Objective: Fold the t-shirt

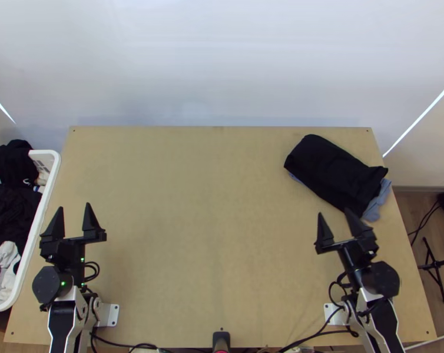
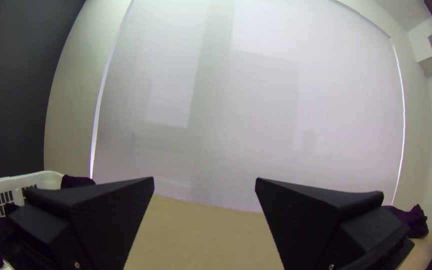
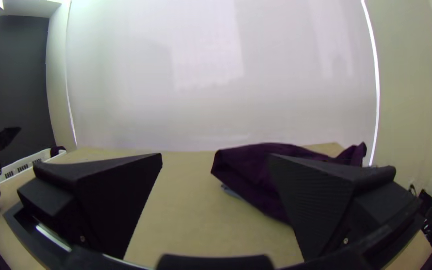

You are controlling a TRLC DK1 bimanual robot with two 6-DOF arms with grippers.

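Note:
A black garment (image 1: 334, 170) lies folded into a compact oblong at the table's back right, over a blue-grey cloth (image 1: 377, 202) that pokes out at its edges. Whether it is a t-shirt I cannot tell. My right gripper (image 1: 335, 222) is open just in front of this pile, holding nothing; in the right wrist view the gripper (image 3: 216, 160) has the dark garment (image 3: 256, 172) beyond its fingers. At the table's left side my left gripper (image 1: 72, 215) stands open and empty, and in the left wrist view the gripper (image 2: 204, 181) has bare tabletop between its fingers.
A white basket (image 1: 44, 203) with black and white clothes stands against the left edge of the wooden table (image 1: 210, 223). Cables (image 1: 313, 336) run along the near edge, beside a small dark device (image 1: 221, 339). A pale blind hangs behind.

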